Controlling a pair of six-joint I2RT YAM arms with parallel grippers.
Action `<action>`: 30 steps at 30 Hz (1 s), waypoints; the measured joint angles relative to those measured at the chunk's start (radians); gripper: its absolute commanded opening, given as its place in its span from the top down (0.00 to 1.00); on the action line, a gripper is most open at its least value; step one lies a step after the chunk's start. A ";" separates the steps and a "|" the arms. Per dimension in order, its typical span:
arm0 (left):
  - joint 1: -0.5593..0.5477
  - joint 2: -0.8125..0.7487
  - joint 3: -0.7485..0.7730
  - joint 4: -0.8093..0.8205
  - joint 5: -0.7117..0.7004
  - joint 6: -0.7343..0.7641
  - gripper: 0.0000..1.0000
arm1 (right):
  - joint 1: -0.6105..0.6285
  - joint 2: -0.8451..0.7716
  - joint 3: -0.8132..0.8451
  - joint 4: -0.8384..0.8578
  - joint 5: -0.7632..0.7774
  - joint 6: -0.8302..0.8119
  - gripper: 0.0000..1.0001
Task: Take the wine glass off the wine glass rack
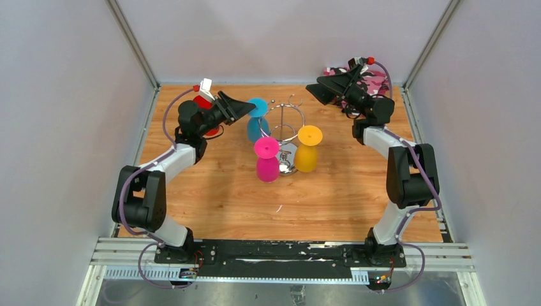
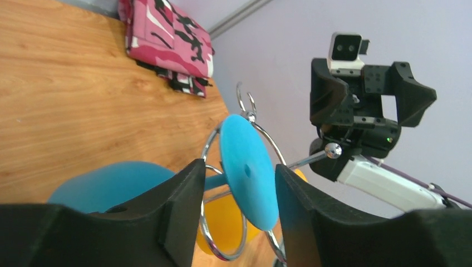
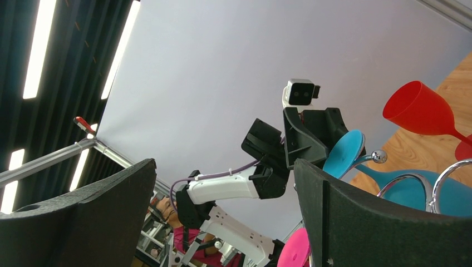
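The chrome wine glass rack [image 1: 288, 135] stands mid-table with three glasses hung upside down on it: blue [image 1: 257, 122], pink [image 1: 266, 160] and yellow [image 1: 307, 150]. My left gripper [image 1: 246, 109] straddles the blue wine glass's round foot [image 2: 247, 172]. Its jaws stand apart: the right one is close against the disc, and a gap shows on the left by the stem and the rack's ring [image 2: 204, 233]. My right gripper [image 1: 317, 90] hovers open at the back right of the rack, holding nothing [image 3: 225, 189].
A red glass [image 1: 205, 116] sits behind my left wrist and also shows in the right wrist view [image 3: 417, 108]. A folded pink camouflage cloth [image 1: 376, 79] lies in the far right corner. Grey walls close in three sides of the table.
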 measured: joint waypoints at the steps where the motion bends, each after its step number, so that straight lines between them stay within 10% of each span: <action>1: -0.009 0.000 0.000 0.001 0.002 0.002 0.55 | 0.000 0.000 0.000 0.000 0.000 0.000 0.01; 7: -0.032 -0.001 0.000 -0.003 0.009 0.006 0.75 | 0.000 0.000 0.000 0.000 0.000 0.000 0.01; 16: -0.031 -0.001 0.005 -0.017 0.016 -0.012 0.76 | 0.000 0.000 0.000 0.000 0.000 0.000 0.01; 25: -0.031 0.000 0.087 -0.161 0.034 0.013 0.49 | 0.000 0.000 -0.001 0.000 0.000 0.001 0.01; 30: -0.030 0.000 0.134 -0.234 0.039 0.055 0.51 | 0.000 0.001 -0.009 0.000 0.001 0.000 0.01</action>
